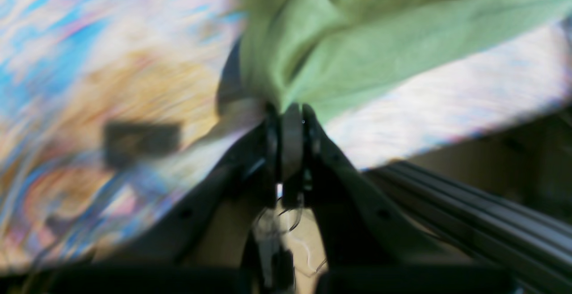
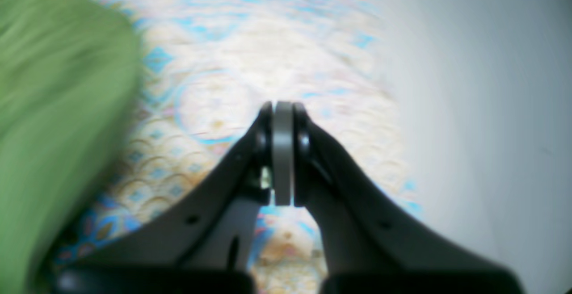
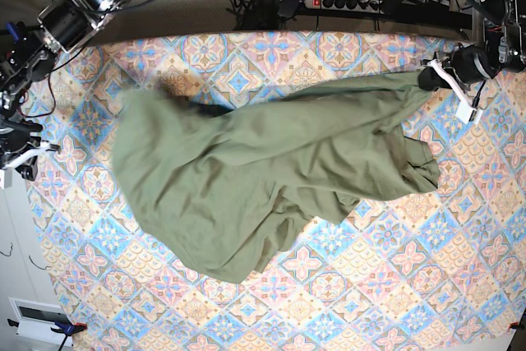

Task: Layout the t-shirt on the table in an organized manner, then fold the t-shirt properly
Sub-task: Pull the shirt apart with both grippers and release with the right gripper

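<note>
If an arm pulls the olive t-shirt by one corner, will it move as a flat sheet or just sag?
Probably sag: the t-shirt lies crumpled in soft folds on the table. Where the left gripper pinches it, the cloth bunches into a narrow gather, so it looks limp. It likely drags rather than slides freely on the patterned cloth.

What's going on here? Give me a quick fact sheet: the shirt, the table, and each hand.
shirt: olive-green t-shirt, rumpled, not yet laid flat
table: patterned table, shirt lying across it
left hand: left hand, shut on a bunched bit of the shirt
right hand: right hand, shut, holding nothing, shirt off to its side
</note>
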Controlling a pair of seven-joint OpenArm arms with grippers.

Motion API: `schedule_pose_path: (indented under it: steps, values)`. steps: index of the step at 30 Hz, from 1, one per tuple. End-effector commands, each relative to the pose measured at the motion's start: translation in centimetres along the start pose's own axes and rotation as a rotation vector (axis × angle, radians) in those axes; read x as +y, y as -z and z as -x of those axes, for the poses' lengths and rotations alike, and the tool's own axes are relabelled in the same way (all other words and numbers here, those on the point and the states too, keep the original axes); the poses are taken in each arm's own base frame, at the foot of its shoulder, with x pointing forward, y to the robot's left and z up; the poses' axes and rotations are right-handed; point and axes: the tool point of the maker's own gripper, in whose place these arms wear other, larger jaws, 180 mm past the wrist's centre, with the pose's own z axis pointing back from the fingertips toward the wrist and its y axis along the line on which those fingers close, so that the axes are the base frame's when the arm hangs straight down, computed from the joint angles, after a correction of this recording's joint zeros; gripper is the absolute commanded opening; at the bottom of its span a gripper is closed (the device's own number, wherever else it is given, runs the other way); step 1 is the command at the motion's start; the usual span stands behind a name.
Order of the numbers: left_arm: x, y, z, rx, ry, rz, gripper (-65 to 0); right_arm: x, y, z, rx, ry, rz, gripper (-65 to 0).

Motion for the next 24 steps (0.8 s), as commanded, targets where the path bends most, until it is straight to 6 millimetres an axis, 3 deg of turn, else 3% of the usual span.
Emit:
schedule_pose_path:
  steps: [1,7,11,18,24]
  values:
    - [-0.8,-0.2,-0.8,-0.02,0.023,0.027,-65.0,-0.4,-0.5,-2.3,-0.068,-0.022,0.005,-64.7]
    - [-1.5,0.4,0.8,0.063,0.065,0.049,-65.0,-0.2,-0.5,-2.0,-0.055,-0.032,0.002,-64.7]
    - [-0.5,0.1,1.0,0.084,0.092,0.01,-65.0,0.6,-1.2,1.2,0.057,-0.084,-0.013,-64.3]
    - [2.7,-0.8,-0.7,0.056,0.214,-0.154,-65.0,7.7,-0.6,4.2,0.16,-0.265,-0.187,-61.7]
    - [4.6,-1.4,-0.8,0.078,0.279,-0.251,-65.0,12.7,-0.1,6.6,0.222,-0.339,-0.324,-43.2]
